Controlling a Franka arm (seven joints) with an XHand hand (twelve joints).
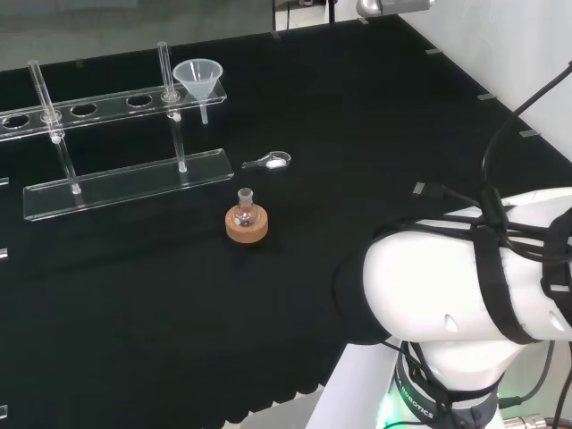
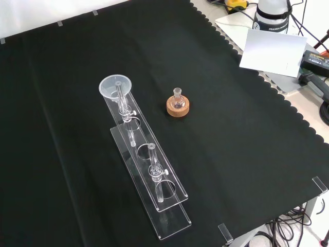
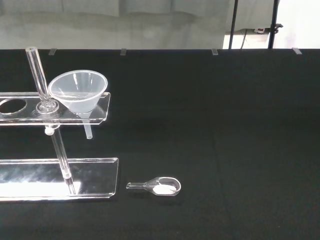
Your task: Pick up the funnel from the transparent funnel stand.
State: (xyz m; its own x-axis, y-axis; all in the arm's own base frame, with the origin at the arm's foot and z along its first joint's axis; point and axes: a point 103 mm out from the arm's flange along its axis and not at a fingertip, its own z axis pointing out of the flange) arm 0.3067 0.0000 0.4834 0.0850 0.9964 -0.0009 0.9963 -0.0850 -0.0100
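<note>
A clear funnel [image 1: 197, 79] sits upright in the end hole of the transparent funnel stand [image 1: 125, 183], bowl above the top shelf, stem pointing straight down through it. In the head view this is the stand's right end, nearest the arm's white links [image 1: 465, 286]. Whether the fingers are open or closed cannot be told. A small flask on a cork ring [image 1: 246, 223] and a glass scoop [image 1: 271, 162] lie near the stand.

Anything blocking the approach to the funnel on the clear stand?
Nothing visible on the open side. The clear plastic funnel sits in the end hole of the transparent funnel stand; an upright clear rod stands right beside it. The small glass scoop lies lower on the cloth.
</note>
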